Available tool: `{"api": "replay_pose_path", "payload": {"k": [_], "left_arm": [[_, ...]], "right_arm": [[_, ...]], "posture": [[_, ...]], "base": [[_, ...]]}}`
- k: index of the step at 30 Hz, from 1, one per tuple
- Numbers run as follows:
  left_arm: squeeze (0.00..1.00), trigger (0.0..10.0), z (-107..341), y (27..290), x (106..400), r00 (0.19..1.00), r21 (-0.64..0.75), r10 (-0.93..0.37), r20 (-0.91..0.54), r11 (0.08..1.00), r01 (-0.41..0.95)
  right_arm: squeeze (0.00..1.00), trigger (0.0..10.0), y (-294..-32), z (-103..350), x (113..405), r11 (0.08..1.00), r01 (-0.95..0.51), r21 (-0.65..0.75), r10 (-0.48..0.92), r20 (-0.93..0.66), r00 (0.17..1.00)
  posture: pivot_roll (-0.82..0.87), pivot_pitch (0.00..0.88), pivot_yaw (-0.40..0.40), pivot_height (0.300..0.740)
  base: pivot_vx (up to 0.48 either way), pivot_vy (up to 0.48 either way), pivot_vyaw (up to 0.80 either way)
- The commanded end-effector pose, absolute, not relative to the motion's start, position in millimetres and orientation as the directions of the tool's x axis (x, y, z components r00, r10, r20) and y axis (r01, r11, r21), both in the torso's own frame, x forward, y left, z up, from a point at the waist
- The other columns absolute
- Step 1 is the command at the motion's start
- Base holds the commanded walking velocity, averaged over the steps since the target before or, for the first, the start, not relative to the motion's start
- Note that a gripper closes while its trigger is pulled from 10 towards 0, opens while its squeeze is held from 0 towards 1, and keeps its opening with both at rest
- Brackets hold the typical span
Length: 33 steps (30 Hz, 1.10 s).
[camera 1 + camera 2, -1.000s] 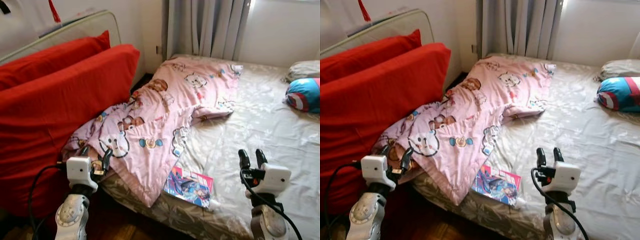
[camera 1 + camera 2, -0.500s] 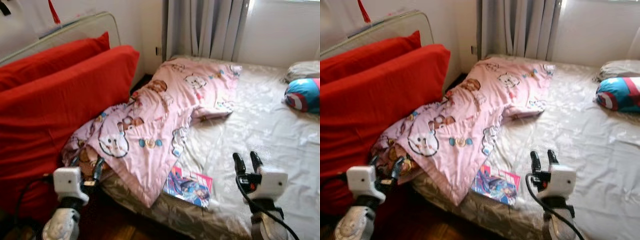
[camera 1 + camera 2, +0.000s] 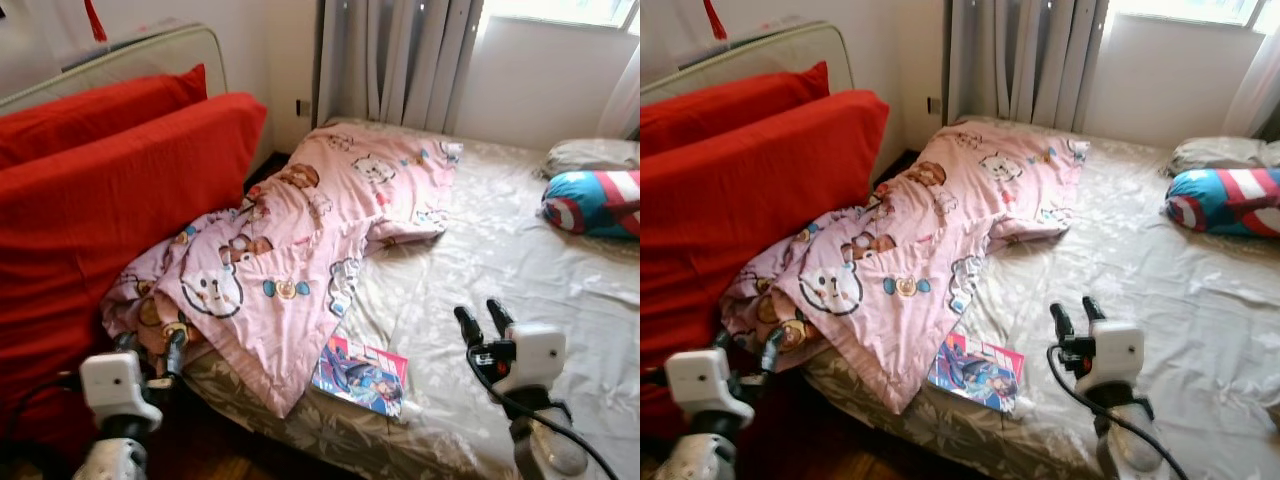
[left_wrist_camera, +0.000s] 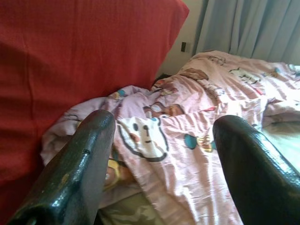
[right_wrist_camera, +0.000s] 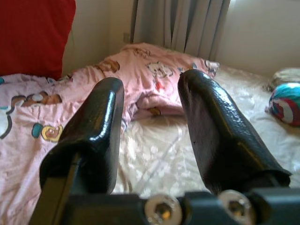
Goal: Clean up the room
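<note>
The crumpled pink cartoon-print blanket point(image 3: 300, 250) lies across the bed point(image 3: 520, 250), running from lower left to upper centre. The left end effector point(image 3: 150, 345), fingers apart and empty, is nearest, just below its hanging corner. The right end effector point(image 3: 480, 322), also open, hovers lower right.

A bed with a pale floral satin sheet point(image 3: 520, 260) carries a crumpled pink cartoon-print quilt point(image 3: 300, 240); a glossy illustrated book point(image 3: 362, 373) beside its hem; a blue-red round-shield pillow point(image 3: 595, 202); a pale pillow point(image 3: 590, 153) behind it.
</note>
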State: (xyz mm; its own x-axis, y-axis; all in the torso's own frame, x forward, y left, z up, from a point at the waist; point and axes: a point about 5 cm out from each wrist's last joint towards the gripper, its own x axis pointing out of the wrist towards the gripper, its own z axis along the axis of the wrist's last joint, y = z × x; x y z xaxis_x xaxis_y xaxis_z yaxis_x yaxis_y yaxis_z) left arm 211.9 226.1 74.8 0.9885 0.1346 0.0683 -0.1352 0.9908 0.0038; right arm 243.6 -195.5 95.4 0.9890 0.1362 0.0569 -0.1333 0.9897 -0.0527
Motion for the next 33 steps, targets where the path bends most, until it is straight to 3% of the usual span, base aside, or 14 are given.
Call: {"api": "replay_pose_path", "payload": {"k": [1,9,17,27,33], "left_arm": [[0.00,10.0,80,226,213,0.987,0.015,0.139,0.077,0.990,-0.140],[0.00,10.0,107,225,229,0.981,0.010,0.131,0.145,0.991,-0.134],[0.00,10.0,110,230,225,0.987,0.039,0.102,0.120,0.993,-0.108],[0.00,10.0,114,228,225,0.991,0.045,0.075,0.112,0.996,-0.081],[0.00,10.0,111,220,228,0.993,0.032,0.052,0.102,0.998,-0.056]], "right_arm": [[0.00,10.0,-196,98,244,0.991,-0.126,-0.042,0.128,0.059,0.990],[0.00,10.0,-178,103,249,0.994,-0.102,0.034,0.099,0.081,0.992],[0.00,10.0,-175,102,243,0.996,-0.073,0.046,0.069,0.080,0.994],[0.00,10.0,-169,99,240,0.996,-0.087,0.025,0.086,0.036,0.996],[0.00,10.0,-168,98,241,0.996,-0.089,0.016,0.088,0.023,0.996]], "posture": [[-0.17,0.002,-0.054,0.740],[-0.14,0.065,-0.034,0.740],[-0.13,0.118,0.011,0.740],[-0.13,0.106,0.013,0.740],[-0.12,0.100,0.003,0.700]], "base": [[0.000,0.000,0.00],[0.000,0.000,0.00],[0.000,0.000,0.00],[0.000,0.000,0.00],[0.000,0.000,0.00]]}}
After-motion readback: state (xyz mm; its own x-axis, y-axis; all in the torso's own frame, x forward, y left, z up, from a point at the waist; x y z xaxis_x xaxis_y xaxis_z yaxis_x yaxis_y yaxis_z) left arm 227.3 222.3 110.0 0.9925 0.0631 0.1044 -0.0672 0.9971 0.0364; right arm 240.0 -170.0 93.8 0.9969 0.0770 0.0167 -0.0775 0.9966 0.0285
